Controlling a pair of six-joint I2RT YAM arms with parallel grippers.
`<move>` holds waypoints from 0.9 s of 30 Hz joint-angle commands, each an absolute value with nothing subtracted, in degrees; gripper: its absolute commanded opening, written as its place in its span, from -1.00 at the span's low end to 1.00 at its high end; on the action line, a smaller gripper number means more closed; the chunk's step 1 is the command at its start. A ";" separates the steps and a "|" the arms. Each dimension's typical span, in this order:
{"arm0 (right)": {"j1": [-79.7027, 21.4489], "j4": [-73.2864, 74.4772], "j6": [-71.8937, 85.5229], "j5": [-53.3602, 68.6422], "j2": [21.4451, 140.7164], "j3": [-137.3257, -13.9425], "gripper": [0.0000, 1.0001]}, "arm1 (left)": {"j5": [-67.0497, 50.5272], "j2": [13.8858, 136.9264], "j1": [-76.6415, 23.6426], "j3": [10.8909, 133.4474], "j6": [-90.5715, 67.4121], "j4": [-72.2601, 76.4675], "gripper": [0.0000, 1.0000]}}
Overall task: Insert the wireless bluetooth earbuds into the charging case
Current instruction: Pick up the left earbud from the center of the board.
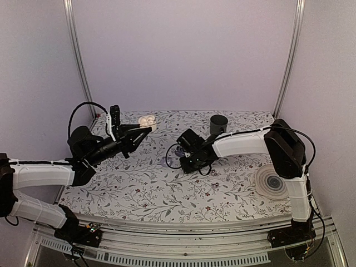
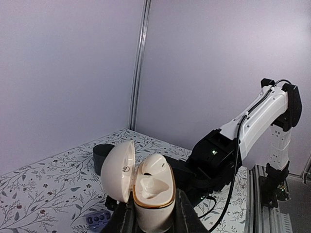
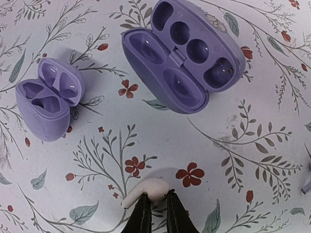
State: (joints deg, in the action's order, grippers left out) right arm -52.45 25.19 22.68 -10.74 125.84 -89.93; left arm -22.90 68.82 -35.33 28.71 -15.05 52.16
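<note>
On the flowered tablecloth (image 3: 146, 145), the charging case (image 3: 184, 53) lies open, bare cloth all round it, a smaller open case (image 3: 46, 102) apart, the right gripper (image 3: 156, 200) pinching a white earbud (image 3: 146, 188) nearby, the left gripper (image 2: 155, 216) clamping an open cream case (image 2: 146, 187) aloft.

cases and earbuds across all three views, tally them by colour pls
Purple glossy open clamshell cases on the floral table: 2
Cream glossy open clamshell case with a gold rim, in the left gripper: 1
Cream earbud at the right gripper: 1
Total: 4
Any earbuds seated inside the cream case cannot be told.
</note>
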 commanded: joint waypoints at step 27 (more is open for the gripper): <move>-50.90 34.74 38.04 -10.54 122.76 -93.58 -0.38 | -22.94 73.74 -33.80 25.98 -21.28 57.15 -1.00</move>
